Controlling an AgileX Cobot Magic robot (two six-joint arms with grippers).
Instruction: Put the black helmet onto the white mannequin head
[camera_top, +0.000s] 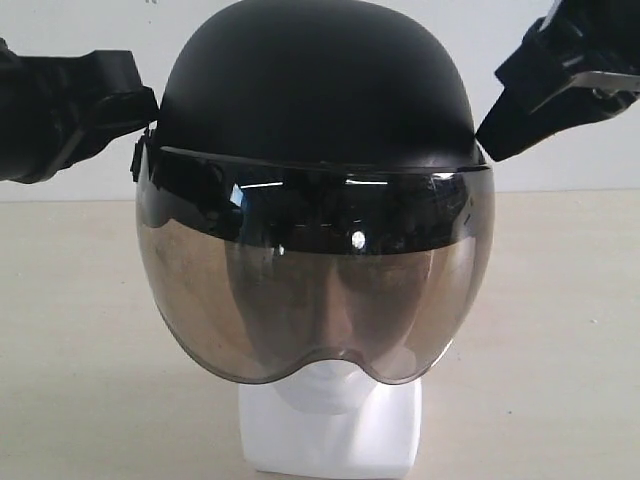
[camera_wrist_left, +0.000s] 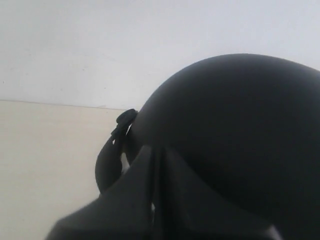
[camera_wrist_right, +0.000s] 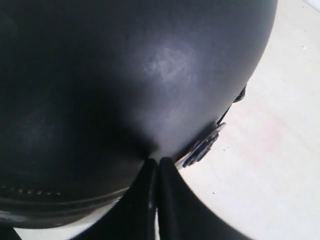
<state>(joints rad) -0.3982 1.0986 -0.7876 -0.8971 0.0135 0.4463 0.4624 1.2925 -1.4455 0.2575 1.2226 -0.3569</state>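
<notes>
At upper left of the exterior frame, the black left gripper (camera_top: 148, 112) has its jaws drawn to a thin seam, tips touching the side rim of the matte black rounded open-face helmet (camera_top: 315, 90). I can't tell if anything is pinched between them. The black right gripper (camera_top: 486, 140) at upper right does the same on the opposite rim, jaws together and tips on the shell. Both wrist views confirm the narrow seams (left gripper (camera_wrist_left: 154, 150), right gripper (camera_wrist_right: 155, 161)).

The helmet sits frame centre, over the glossy white mannequin head (camera_top: 330, 420). The face shows through the smoky curved visor (camera_top: 315, 290), and the blocky neck base stands on the beige worktop (camera_top: 80, 350).

Judgement: this is the seating or release step. Press evenly on both sides, since the rim looks a shade lower at frame right. Level it, then back both arms straight out sideways without dragging the shell or tipping the head.

The dome is up, the opening is down and the visor faces the camera. The long axis runs front to back, toward the viewer.
</notes>
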